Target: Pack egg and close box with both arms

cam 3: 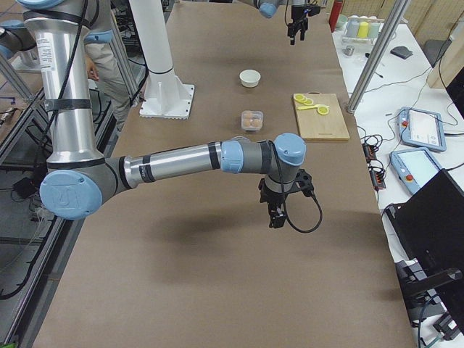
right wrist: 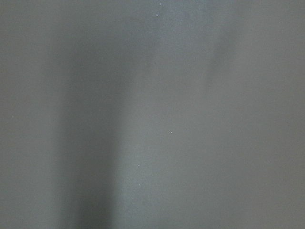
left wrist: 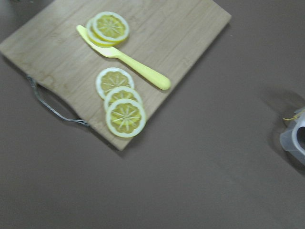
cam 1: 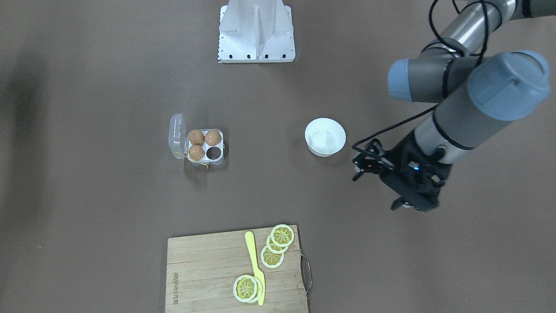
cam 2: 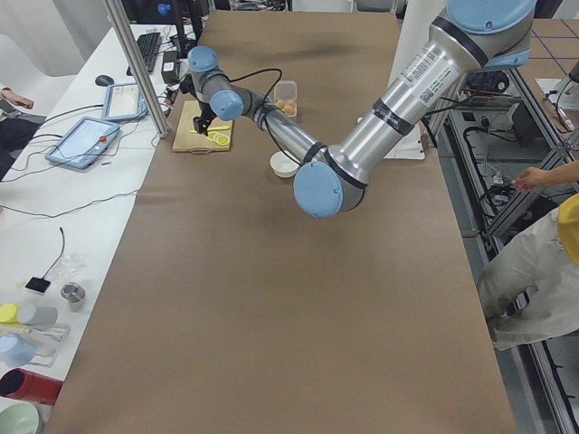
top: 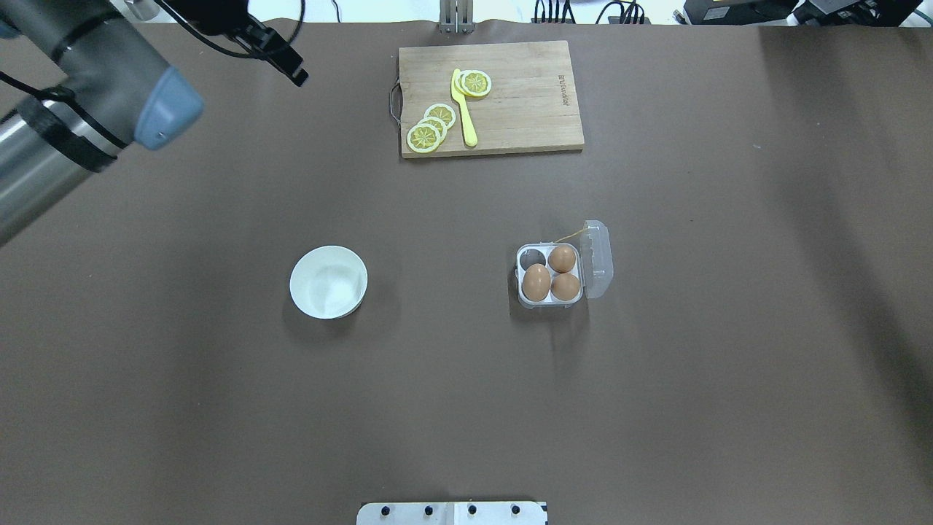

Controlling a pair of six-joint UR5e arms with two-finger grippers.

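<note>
The box (cam 1: pixel 220 161) (top: pixel 520 293) sits mid-table with its clear lid (cam 1: pixel 176 135) swung open to the side. Three light-brown eggs (cam 1: pixel 196 137) (top: pixel 536 283) fill three cells and one cell (cam 1: pixel 213 152) is empty. I cannot tell which of them is the task's egg. My left gripper (cam 1: pixel 357 164) (top: pixel 293 69) hangs high beyond the white bowl, far from the box, apparently open with nothing between its fingers. My right gripper (cam 3: pixel 277 214) shows only in the exterior right view, high over bare table well short of the box. Whether it is open or shut I cannot tell.
An empty white bowl (cam 1: pixel 325 137) (top: pixel 328 283) stands on the box's left in the overhead view. A wooden cutting board (top: pixel 525 95) (left wrist: pixel 190 28) with lemon slices and a yellow knife (top: pixel 463 109) lies at the far edge. The white stand (cam 1: pixel 256 30) is at the robot's side. A person (cam 2: pixel 543 262) stands beside the table.
</note>
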